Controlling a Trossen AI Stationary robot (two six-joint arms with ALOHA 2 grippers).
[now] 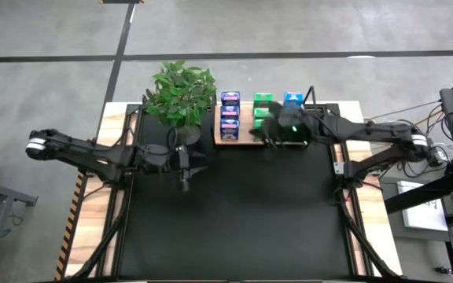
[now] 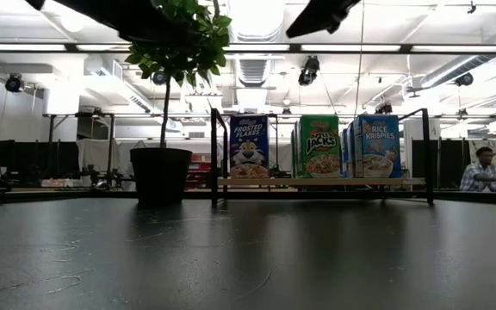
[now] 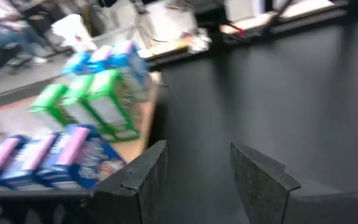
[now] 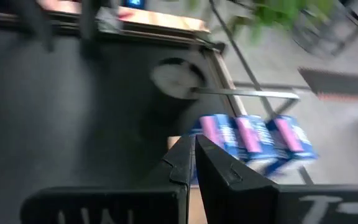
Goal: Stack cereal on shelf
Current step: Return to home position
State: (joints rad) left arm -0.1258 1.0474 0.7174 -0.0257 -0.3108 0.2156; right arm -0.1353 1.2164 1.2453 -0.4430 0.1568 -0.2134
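While the right claw hangs pinched closed over the green cereal boxes, the blue-purple boxes and light blue boxes flank it on the shelf. The left claw, fingers spread, hovers near the potted plant.

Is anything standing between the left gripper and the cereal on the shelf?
Nothing visible. The left gripper hovers over bare mat; its wrist view shows the cereal on the shelf unobstructed. The potted plant stands beside the shelf's end, off that line.
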